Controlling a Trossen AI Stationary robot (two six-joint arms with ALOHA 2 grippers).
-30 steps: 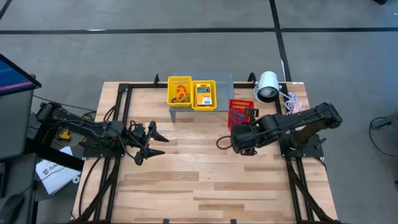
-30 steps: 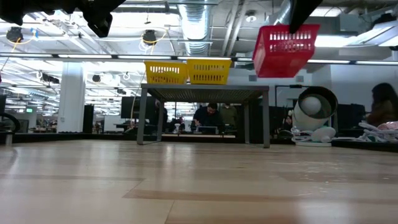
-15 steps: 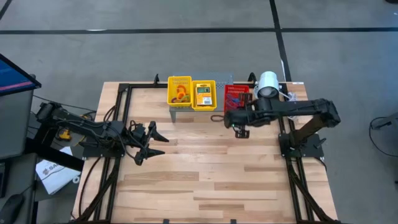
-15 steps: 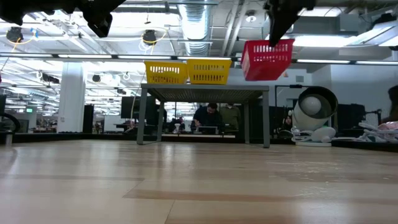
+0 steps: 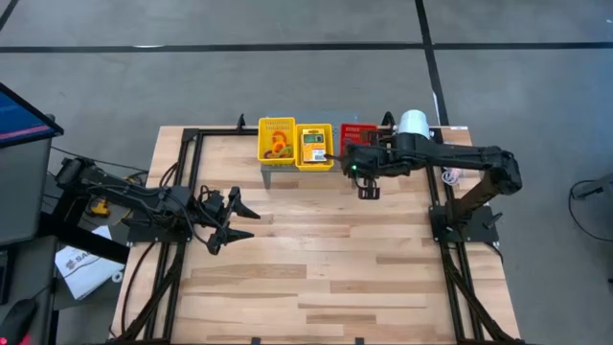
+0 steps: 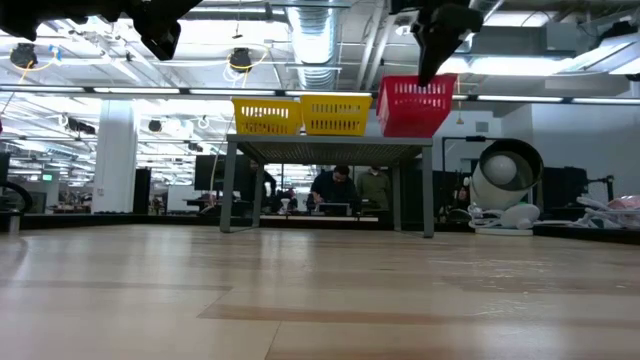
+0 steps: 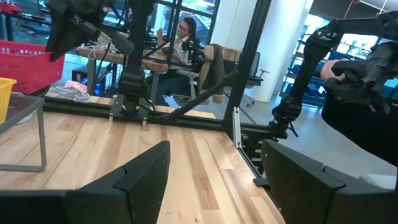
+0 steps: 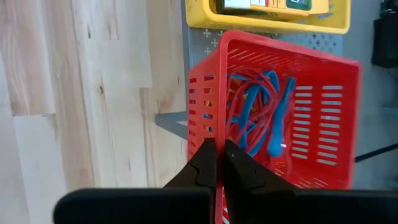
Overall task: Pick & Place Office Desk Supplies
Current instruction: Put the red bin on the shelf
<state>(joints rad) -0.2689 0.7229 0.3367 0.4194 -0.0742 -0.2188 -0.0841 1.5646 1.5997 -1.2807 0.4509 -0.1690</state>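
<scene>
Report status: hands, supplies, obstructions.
Right hand shut on red basket rim, over grey shelf. Left hand open, idle, table left. Bands inside basket. Nothing blocking.

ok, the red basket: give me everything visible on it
The red basket is a rectangular red plastic mesh bin with slotted walls and floor. It holds a tangle of blue and red bands. The right gripper is shut on the rim of one wall. In the low view the basket is at the top of the grey perforated stand, beside the two yellow baskets; whether it rests there fully is unclear.
</scene>
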